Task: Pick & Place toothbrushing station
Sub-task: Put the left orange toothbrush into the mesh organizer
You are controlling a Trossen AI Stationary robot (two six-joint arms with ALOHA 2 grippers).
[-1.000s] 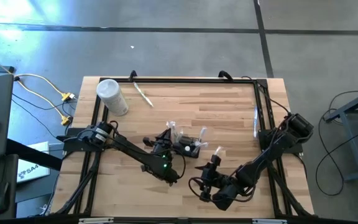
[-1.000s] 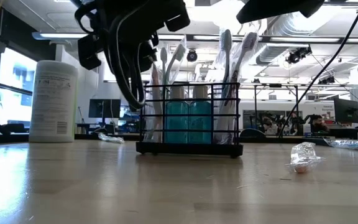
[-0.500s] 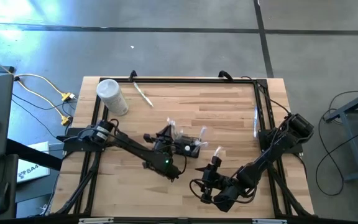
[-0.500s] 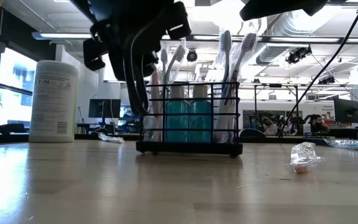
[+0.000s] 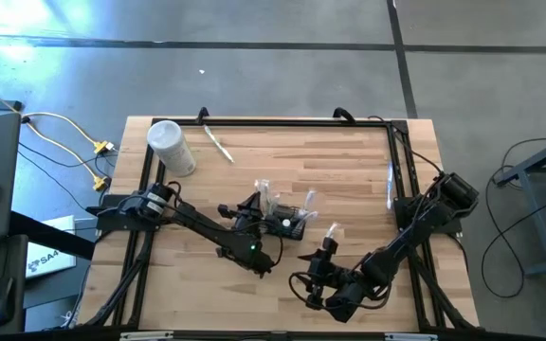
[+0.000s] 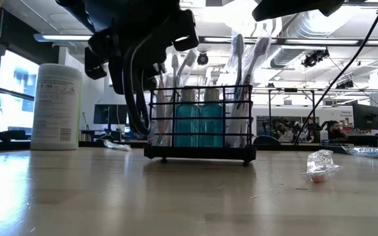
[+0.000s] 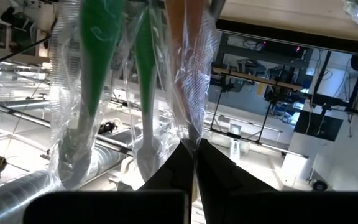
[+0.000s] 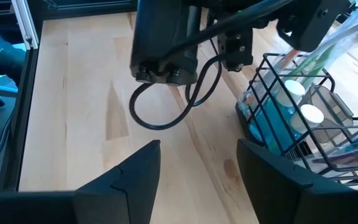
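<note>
Black wire forms the toothbrushing station (image 5: 287, 224), a small rack which is seen near the middle of the tabletop (image 5: 349, 161), with two blue bottles and several wrapped toothbrushes (image 7: 104, 74) standing inside it. The left hand (image 5: 254, 210) is placed at the left end of the rack, and in its wrist view the two fingers are pressed fully together, with the clear plastic of one toothbrush wrapper pinched between the tips. Compared with one second ago, this hand is found a little closer over the rack and its dark body is seen slightly lower in the low view. In that view the base of the rack now seems slightly raised or rocked on the tabletop, though it cannot be said surely that it is lifted. It is judged that the pull goes through a thin wrapper and not through the wire frame, so the toothbrush may slide out while the station is left behind. The right hand (image 5: 322, 254) is held near the front right of the rack, well open and empty, with the rack visible just beyond its fingers; no change is seen in it, and it is probably kept ready to support. A white canister (image 5: 171, 147) is standing at the far left corner, well apart, and is not concerned. The placing step is not yet begun.
</note>
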